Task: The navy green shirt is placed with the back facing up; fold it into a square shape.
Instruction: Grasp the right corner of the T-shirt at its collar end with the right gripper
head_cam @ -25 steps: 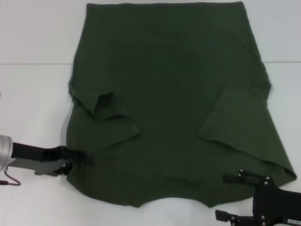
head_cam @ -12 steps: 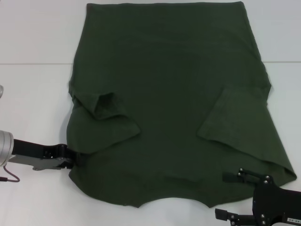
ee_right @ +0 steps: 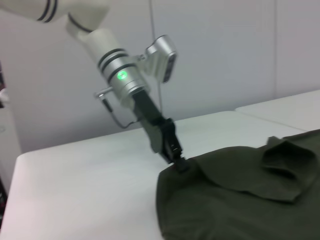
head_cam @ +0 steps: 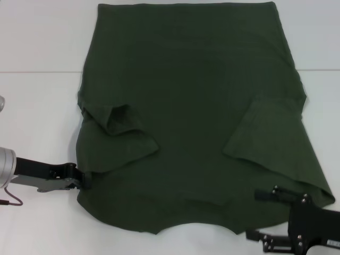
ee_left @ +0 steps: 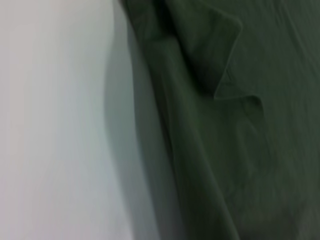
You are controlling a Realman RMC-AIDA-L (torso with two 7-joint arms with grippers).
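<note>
While spread flat on white table (head_cam: 42, 48): large, plain, dark olive-green short-sleeved shirt of soft matte fabric (head_cam: 191, 95), covering most of the middle, hem at the far edge, collar side nearest the robot.
Sleeves: both folded inward over the body; left one (head_cam: 119, 133) bunched and creased, right one (head_cam: 263, 133) lying as a smoother flap.
Near edge of shirt: uneven, with a shallow curved notch between two points.
Left gripper (head_cam: 82, 178): black, low at the left edge of the shirt near the folded sleeve, fingers pinched together on the cloth edge; seen also from the right wrist view (ee_right: 179, 162), tip touching the raised corner of the fabric.
Left wrist view: only fabric folds (ee_left: 225, 125) beside bare table, own fingers not visible.
Right gripper (head_cam: 276, 220): black, at the near right corner of the shirt, fingers parted, one over the cloth and one just off its edge, holding nothing.
</note>
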